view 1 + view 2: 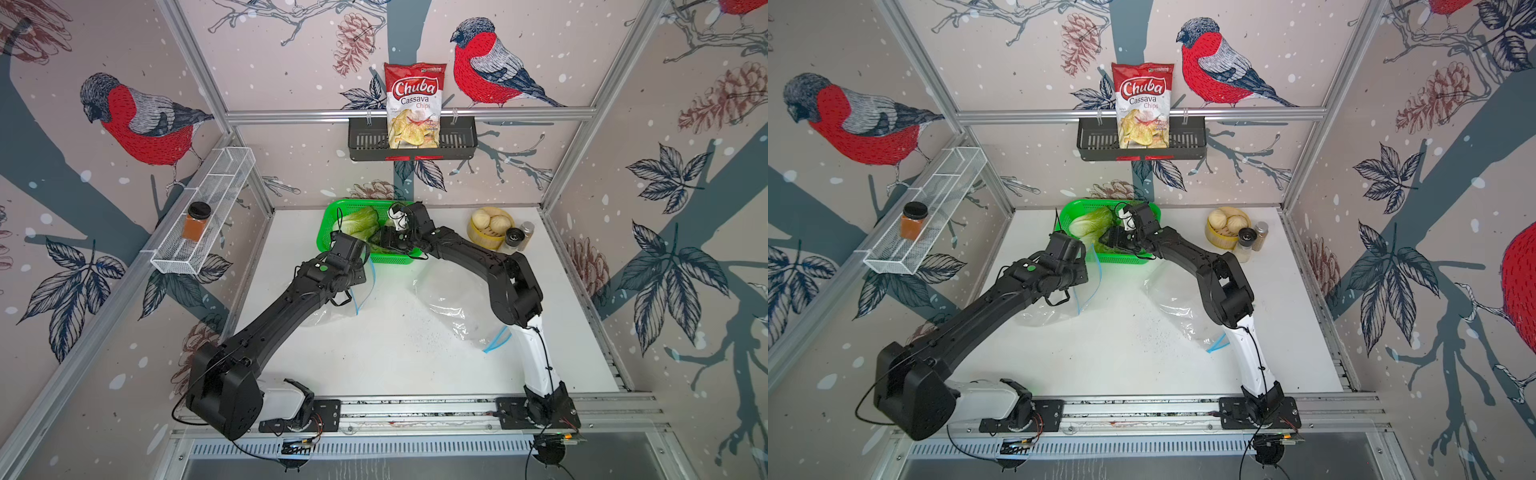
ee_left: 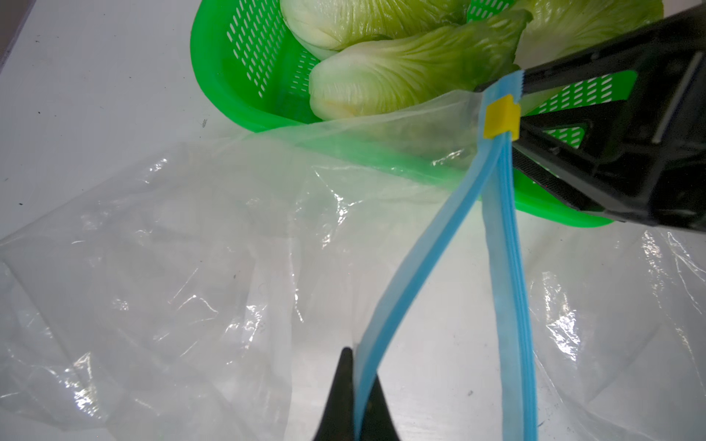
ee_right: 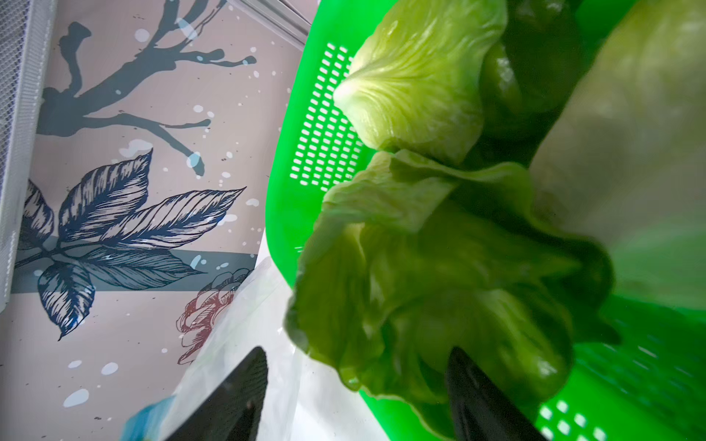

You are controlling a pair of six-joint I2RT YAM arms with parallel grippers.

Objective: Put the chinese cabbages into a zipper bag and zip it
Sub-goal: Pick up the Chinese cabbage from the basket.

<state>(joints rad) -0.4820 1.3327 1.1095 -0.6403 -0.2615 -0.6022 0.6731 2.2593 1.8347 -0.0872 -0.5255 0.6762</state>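
The left gripper (image 2: 361, 370) is clamped tight on the blue zipper strip (image 2: 405, 275) of the clear plastic zipper bag (image 2: 172, 248), beside the green perforated plastic basket (image 2: 244, 57). The right gripper (image 3: 357, 353) gapes wide around the leaves of one of the pale green chinese cabbages (image 3: 420, 267), which lie in that basket. The red-and-white snack bag (image 1: 415, 104) on the back wall reads "Chuba Cassava Chips".
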